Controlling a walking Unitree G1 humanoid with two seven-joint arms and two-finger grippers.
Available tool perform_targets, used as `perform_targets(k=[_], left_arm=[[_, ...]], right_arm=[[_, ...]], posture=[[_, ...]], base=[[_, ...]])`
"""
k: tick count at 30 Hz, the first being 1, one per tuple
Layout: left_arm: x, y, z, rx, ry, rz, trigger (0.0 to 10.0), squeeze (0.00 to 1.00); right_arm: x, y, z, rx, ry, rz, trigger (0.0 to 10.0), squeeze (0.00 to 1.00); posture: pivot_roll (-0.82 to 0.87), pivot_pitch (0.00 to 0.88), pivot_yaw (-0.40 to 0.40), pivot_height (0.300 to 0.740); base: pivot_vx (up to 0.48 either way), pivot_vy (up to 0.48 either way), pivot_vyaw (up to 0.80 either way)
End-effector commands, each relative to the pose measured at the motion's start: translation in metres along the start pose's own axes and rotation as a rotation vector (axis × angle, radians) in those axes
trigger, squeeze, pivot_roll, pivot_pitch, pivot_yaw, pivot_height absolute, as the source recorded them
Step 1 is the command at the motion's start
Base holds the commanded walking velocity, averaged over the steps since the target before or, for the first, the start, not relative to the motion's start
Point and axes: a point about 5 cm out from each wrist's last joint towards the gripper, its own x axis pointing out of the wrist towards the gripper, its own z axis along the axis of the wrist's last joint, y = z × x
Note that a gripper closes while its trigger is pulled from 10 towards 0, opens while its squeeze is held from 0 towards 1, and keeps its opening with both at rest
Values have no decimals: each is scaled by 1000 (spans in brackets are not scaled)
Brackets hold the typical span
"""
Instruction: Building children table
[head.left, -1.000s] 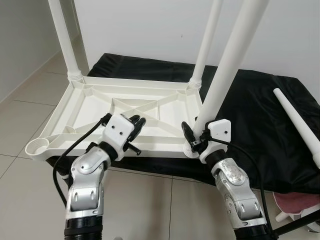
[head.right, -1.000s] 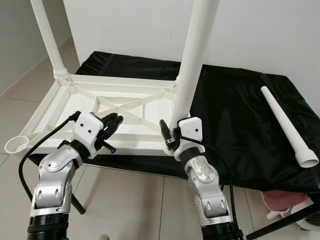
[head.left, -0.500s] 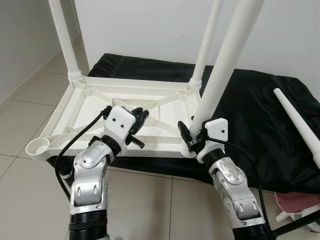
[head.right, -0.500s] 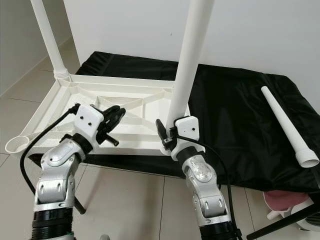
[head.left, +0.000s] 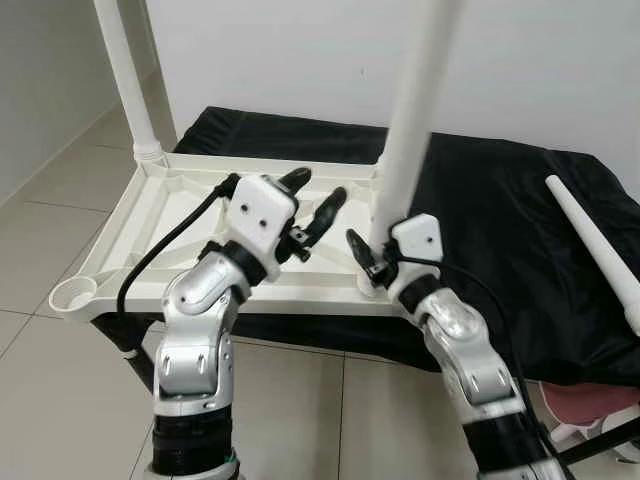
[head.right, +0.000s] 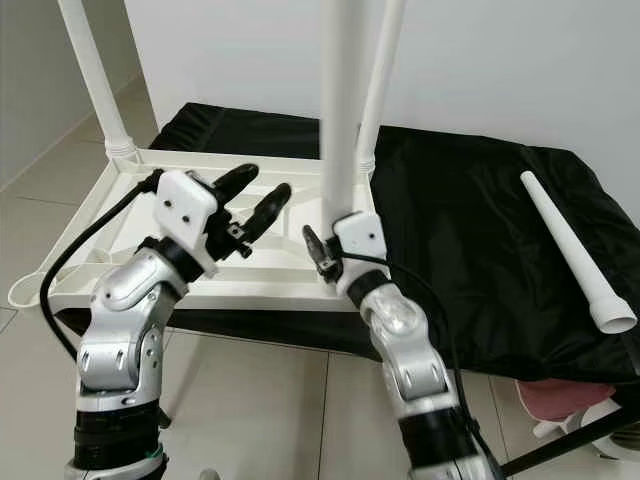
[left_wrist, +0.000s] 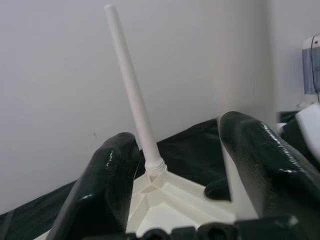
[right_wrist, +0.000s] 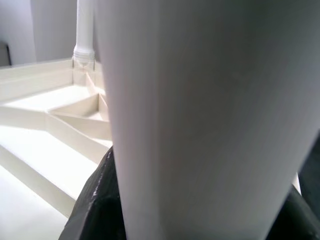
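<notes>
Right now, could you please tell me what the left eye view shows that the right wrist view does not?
Left eye view alone: the open left gripper above the upturned tabletop, a spare leg lying on the black cloth, and an empty corner socket. Right wrist view alone: a close look at the black fingers against the upright leg. Both: the right gripper shut on that leg, the tabletop's ribs, and a fitted leg.

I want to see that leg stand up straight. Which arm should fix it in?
The right. Its gripper is already shut around the leg just above the near corner socket of the tabletop. The left gripper is open, beside the leg, holding nothing.
</notes>
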Motion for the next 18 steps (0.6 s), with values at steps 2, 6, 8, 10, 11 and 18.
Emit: perform_targets(k=[2,6,8,10,11,18], left_arm=[[2,-1,8,-8,-31,25,10000,1000],[3,-8,21,-59,-79,-70,10000,0],[3,-9,23,-70,-87,-89,10000,0],[3,-12,25,-74,-87,-112,10000,0],[4,-14,25,-84,-85,-132,10000,0],[10,-17,23,-135,-74,-127,10000,0]], right_arm=[[3,0,-3,-35,20,10,10000,0],[12,-4,4,-58,-4,6,10000,0],[13,-4,5,-62,-10,8,10000,0],[14,-4,6,-63,-17,14,10000,0],[15,-2,8,-85,-28,32,10000,0],[15,12,16,-150,-93,90,10000,0]], posture=[[64,0,-59,740],[73,0,-70,740],[73,0,-70,740],[76,0,-71,740],[77,0,-70,740],[70,0,-63,740]], base=[[0,0,0],[0,0,0],[0,0,0],[0,0,0],[0,0,0],[0,0,0]])
